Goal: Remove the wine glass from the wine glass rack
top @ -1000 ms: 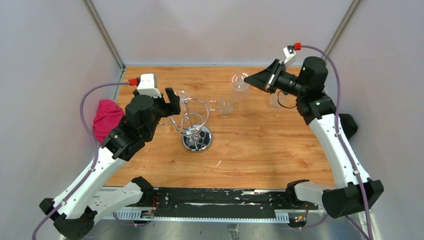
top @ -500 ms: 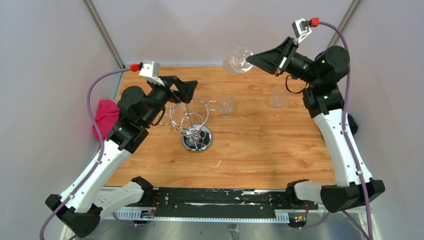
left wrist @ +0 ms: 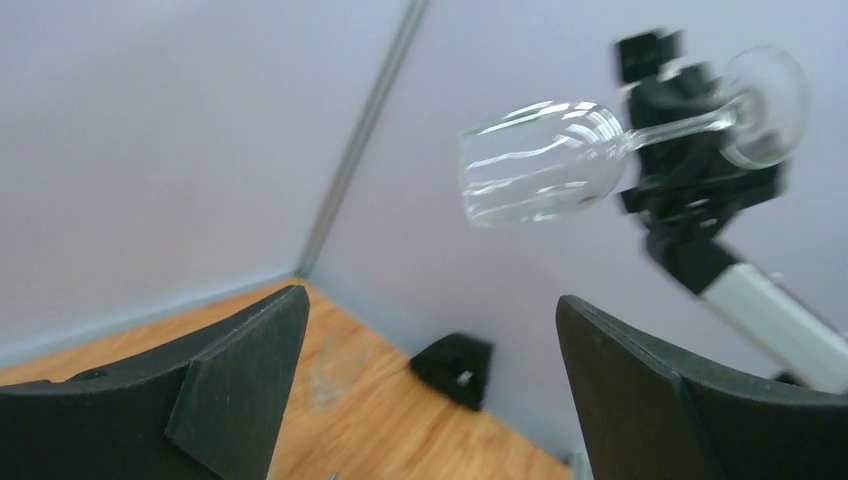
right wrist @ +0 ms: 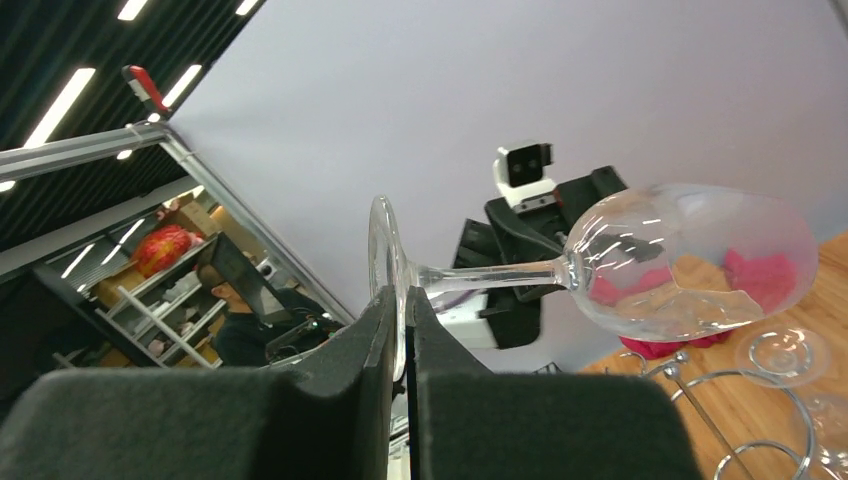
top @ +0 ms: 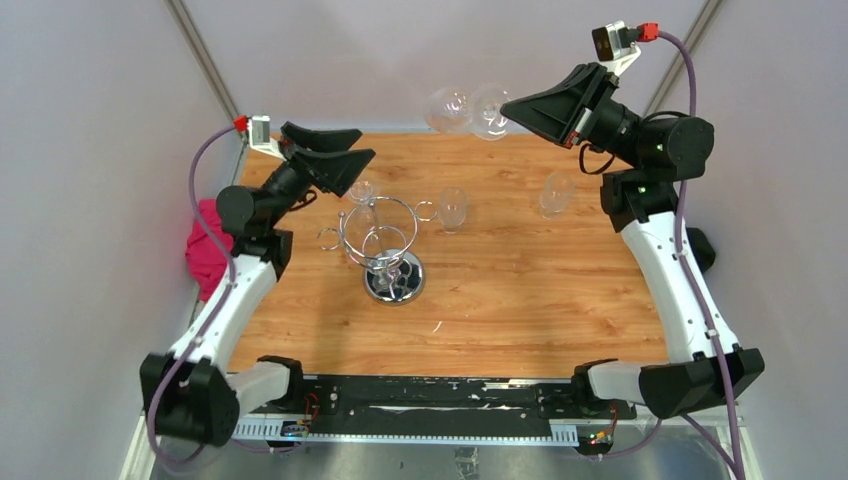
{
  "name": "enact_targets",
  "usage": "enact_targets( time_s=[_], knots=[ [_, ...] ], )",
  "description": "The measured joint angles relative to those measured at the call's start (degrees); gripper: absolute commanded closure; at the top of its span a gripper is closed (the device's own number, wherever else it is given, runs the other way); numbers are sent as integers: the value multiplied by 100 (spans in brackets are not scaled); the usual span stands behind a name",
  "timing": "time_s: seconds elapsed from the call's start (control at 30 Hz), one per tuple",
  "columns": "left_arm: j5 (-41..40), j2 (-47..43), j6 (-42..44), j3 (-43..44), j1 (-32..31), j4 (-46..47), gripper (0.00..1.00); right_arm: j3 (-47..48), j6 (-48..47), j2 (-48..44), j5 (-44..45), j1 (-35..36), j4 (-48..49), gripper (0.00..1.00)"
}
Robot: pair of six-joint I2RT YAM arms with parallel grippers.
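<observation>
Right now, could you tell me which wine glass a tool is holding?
The clear wine glass held sideways by its foot in the right tool; the other glasses sit untouched.

The clear glass wine glass [right wrist: 690, 260] gleams, smooth and glossy. The shiny chrome wire wine glass rack [top: 392, 275] flashes a mirror-polished metal base. The wooden tabletop [top: 540, 290] shows a satin grain, and the crumpled pink cloth [top: 208, 245] looks soft and matt. The black plastic fingers [right wrist: 330, 400] of the right gripper [right wrist: 402, 302] are dull, faintly textured.

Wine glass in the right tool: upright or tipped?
Tipped sideways. The wine glass lies with its stem roughly level, foot pinched edge-on in the right tool, bowl pointing away.
</observation>
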Motion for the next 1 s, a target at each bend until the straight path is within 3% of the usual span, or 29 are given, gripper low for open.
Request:
enact_targets(
  time_s=[0.13,0.23,0.5,0.73,1.0],
  knots=[
    [763,1207,-1952,74,358,2658,3,-57,745,256,-42,-2,1060,100],
    [1147,1834,-2736,122,389,3440,6,-59,1193,494,-48,0,1652,100],
    [1596,1987,-3429,297,387,4301,10,-48,1926,1091,-57,122,2697,100],
    [1617,2026,-3534,315,387,4378,10,66,2339,1770,-48,485,3163,100],
    [1609,2087,-3615,332,389,4387,10,66,2503,1891,-39,699,3397,100]
  ],
)
